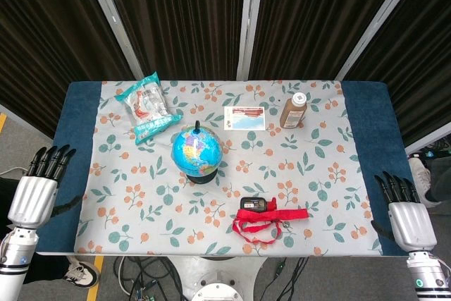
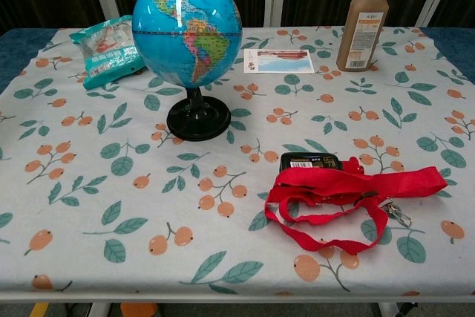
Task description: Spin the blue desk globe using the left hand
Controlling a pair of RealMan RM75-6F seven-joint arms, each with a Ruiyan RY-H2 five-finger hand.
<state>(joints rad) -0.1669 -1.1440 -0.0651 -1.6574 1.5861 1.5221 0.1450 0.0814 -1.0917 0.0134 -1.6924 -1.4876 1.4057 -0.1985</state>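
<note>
We take this for a lab or staged test booth. Dark pleated curtains (image 1: 190, 12) with grey metal posts (image 1: 251, 12) enclose a bench (image 1: 363, 125) under a fruit-print cloth, and loose cables (image 1: 144, 273) trail on the floor beneath.

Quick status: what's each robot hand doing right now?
Left robot hand: open, holding nothing, beside the table's left edge.
Right robot hand: open, holding nothing, beside the right edge.

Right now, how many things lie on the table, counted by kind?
Globe: 1
Bottle: 1
Snack packet: 1
Card: 1
Red strap with its black device: 1
Total: 5
</note>
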